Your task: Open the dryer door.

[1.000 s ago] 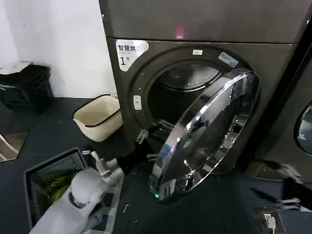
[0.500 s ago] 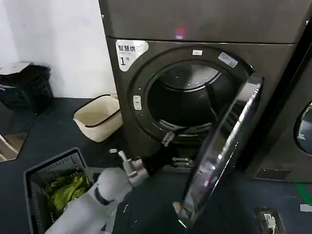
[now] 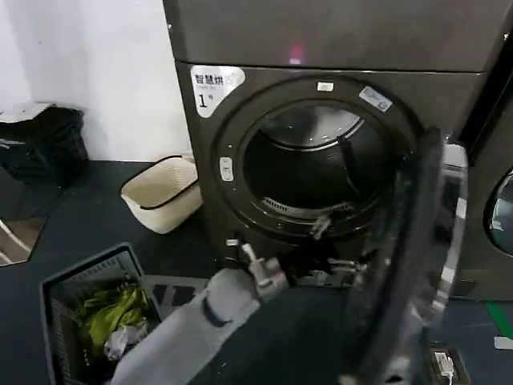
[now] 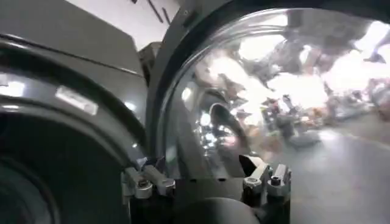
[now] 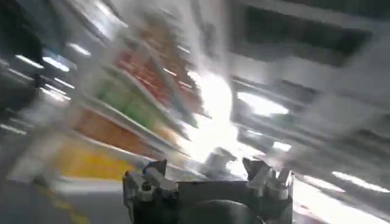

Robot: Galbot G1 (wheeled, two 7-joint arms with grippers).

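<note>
1. The left gripper (image 4: 207,179) fingers (image 4: 146,181) are spread, grasping nothing, close to the dryer door (image 4: 256,91).
2. The right gripper (image 5: 207,179) fingers are likewise parted and empty.
3. The dryer door (image 3: 417,265) is seen swung wide, edge-on, right of the dryer (image 3: 321,152) drum opening.
4. Judged rigid, heavy; chrome rim slippery, so the edge is best hooked.

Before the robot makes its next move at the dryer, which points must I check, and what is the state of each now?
1. Dryer door swung wide, seen edge-on at the right: ok.
2. Drum opening of the dryer unblocked: ok.
3. Left gripper low between the opening and the door; contact with the door: cannot tell.
4. Left gripper open, nothing between its fingers: ok.
5. Right gripper open and empty: ok; its place: cannot tell.
</note>
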